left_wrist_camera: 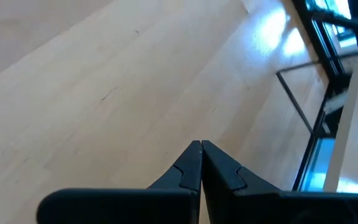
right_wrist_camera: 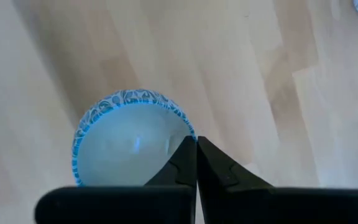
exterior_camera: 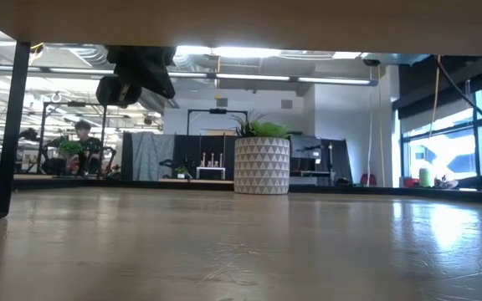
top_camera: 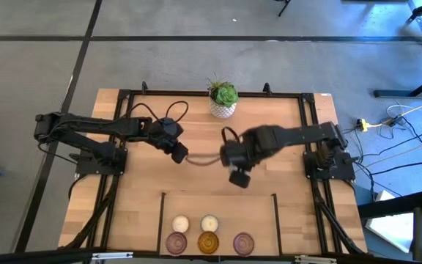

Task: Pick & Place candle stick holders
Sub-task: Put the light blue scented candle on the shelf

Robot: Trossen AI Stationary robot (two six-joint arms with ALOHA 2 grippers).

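Seen from above, a wooden counter [top_camera: 145, 191] carries two dark arms reaching toward its middle from opposite sides. The left claw [top_camera: 179, 154] hangs over bare wood left of centre; the left wrist view shows its fingers [left_wrist_camera: 191, 163] pressed together with nothing between them. The right claw [top_camera: 239, 178] sits just right of centre, and in the right wrist view its fingers [right_wrist_camera: 187, 155] also meet tip to tip; directly beyond them is a small round holder [right_wrist_camera: 126, 140] with a pale interior and a blue patterned rim, held up in the air well above the wood, its edge pinched at the fingertips. Five candle stick holders stand grouped at the near edge of the counter inside a marked rectangle: two cream-white holders [top_camera: 180, 224] in the back row, and in front of them a purplish-pink holder [top_camera: 176, 242], an amber holder [top_camera: 208, 242] and a second purplish-pink holder [top_camera: 243, 242]. A green plant in a white patterned pot [top_camera: 223, 97] stands at the far edge, well apart from both claws. In the low view a person [exterior_camera: 82, 138] shows in the room behind.
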